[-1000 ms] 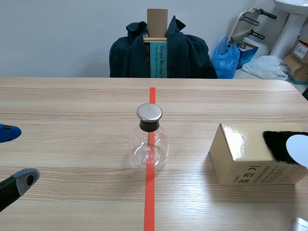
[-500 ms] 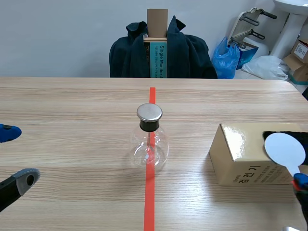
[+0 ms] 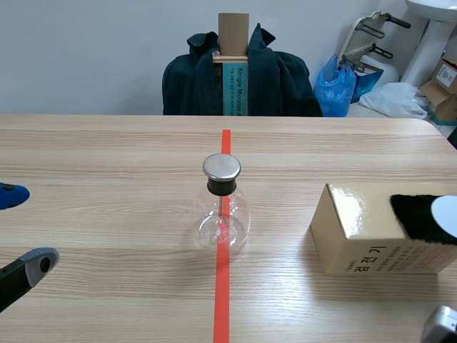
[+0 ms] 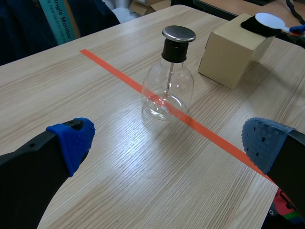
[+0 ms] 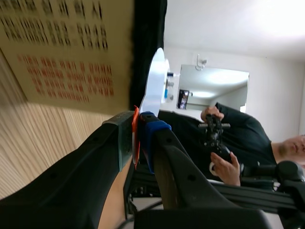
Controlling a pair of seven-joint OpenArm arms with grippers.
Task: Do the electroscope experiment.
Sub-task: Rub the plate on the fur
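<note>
Glass electroscope flask (image 3: 222,214) is sitting mid-table on the orange tape line (image 3: 222,300), with nothing touching its metal cap (image 3: 221,166). Off to its right, a gold cardboard box (image 3: 364,243) is carrying a black fuzzy pad (image 3: 415,213), and the right gripper (image 5: 137,138) is pinching the handle of a white disc (image 3: 446,216) that's lying against that pad. Looks like the rub-to-charge step is going on; next the disc is going to need carrying over to the cap. Left gripper (image 4: 169,140) is hanging spread wide, well off to the left.
</note>
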